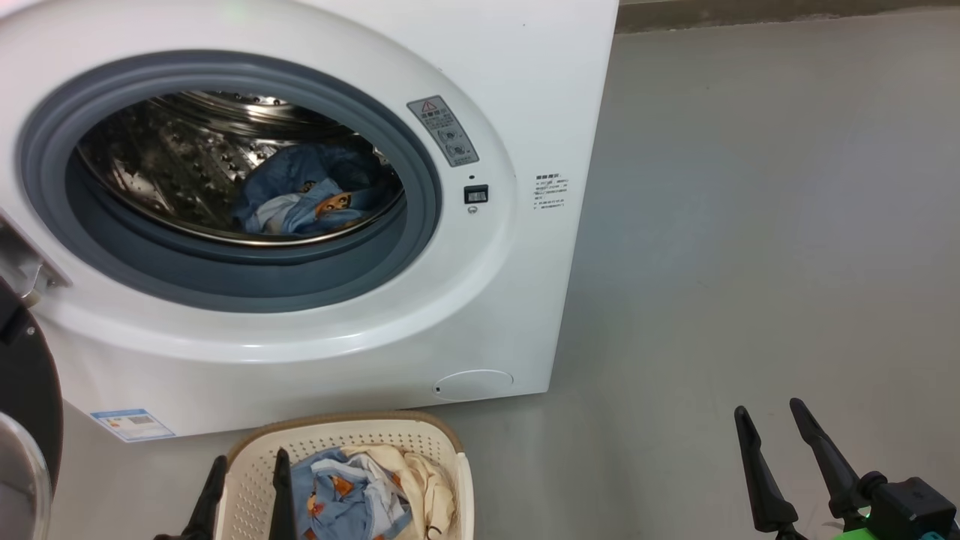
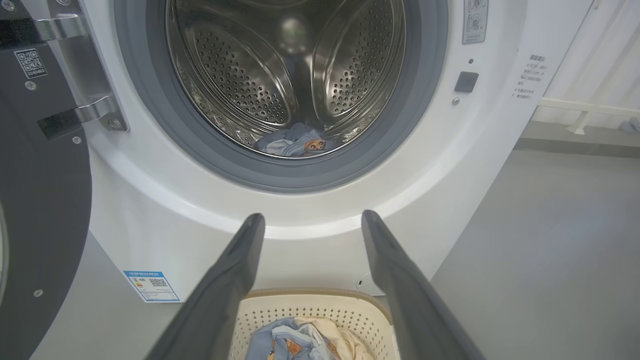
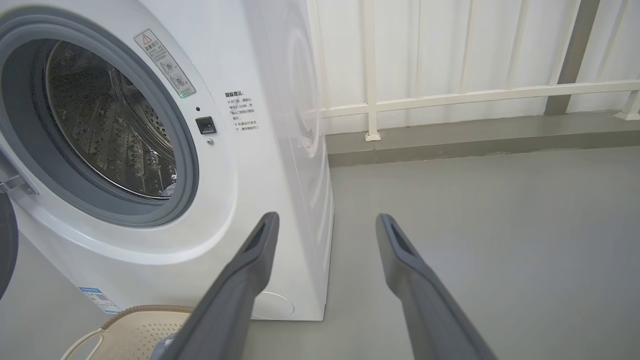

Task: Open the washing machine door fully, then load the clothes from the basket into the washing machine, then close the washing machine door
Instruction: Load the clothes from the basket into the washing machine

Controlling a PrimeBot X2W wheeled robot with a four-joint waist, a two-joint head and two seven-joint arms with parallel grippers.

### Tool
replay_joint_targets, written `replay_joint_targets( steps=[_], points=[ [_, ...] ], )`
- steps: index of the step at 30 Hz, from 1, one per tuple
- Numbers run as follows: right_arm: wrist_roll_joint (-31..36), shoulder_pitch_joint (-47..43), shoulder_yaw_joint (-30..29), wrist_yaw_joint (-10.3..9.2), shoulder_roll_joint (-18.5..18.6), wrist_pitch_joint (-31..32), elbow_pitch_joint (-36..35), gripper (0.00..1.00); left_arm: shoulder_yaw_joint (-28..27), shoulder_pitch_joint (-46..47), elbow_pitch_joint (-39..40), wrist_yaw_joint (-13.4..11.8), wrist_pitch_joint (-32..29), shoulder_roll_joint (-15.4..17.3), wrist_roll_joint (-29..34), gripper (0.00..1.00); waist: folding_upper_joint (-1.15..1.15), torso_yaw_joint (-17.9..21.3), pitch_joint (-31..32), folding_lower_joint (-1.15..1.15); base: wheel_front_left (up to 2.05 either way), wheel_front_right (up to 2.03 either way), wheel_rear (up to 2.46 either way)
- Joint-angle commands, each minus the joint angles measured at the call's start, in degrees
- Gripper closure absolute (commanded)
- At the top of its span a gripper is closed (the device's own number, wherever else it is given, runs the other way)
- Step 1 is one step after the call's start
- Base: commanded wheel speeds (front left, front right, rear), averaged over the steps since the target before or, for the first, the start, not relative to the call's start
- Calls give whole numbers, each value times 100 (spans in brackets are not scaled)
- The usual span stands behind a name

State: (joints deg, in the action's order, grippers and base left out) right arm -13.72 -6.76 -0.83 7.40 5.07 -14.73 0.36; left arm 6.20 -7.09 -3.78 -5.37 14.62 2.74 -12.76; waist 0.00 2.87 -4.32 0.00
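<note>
The white washing machine (image 1: 525,90) stands with its door (image 1: 26,390) swung out to the left, black rim showing. Inside the steel drum (image 1: 172,157) lies a light blue garment (image 1: 307,199) with an orange face print. The cream basket (image 1: 255,472) sits on the floor in front of the machine, holding a blue printed garment (image 1: 345,499) and a cream-white one (image 1: 424,472). My left gripper (image 1: 247,469) hangs open over the basket's left rim, holding nothing. My right gripper (image 1: 772,412) stands open above bare floor to the right.
Grey floor (image 1: 750,225) stretches right of the machine. A white railing (image 3: 450,95) and a low kerb run along the back. The open door (image 2: 40,175) with its metal hinge (image 2: 85,70) blocks the left side.
</note>
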Motion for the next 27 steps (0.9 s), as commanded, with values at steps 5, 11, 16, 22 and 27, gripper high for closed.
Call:
replay_joint_targets(
  steps=[5, 11, 16, 22, 27],
  points=[
    [25, 9, 132, 9, 113, -27, -151, 0, -142, 14, 241, -83, 38, 15, -55, 0, 0, 6, 29, 0, 0, 0, 0],
    [18, -25, 108, 9, 106, -27, -156, 0, -128, -17, 290, -142, 38, 14, -97, 0, 0, -49, 81, 0, 0, 0, 0],
    [16, -33, 125, 9, 110, -27, -151, 0, -97, -9, 284, -158, 38, 14, -113, 0, 0, -113, 118, 0, 0, 0, 0],
    [21, 5, 204, 9, 156, -27, -133, 0, -80, 63, 275, -143, 38, 14, -102, 0, 0, -169, 136, 0, 0, 0, 0],
    [15, 57, 253, 9, 188, -27, -105, 0, -57, 143, 244, -127, 38, 14, -110, 0, 0, -194, 157, 0, 0, 0, 0]
  ],
)
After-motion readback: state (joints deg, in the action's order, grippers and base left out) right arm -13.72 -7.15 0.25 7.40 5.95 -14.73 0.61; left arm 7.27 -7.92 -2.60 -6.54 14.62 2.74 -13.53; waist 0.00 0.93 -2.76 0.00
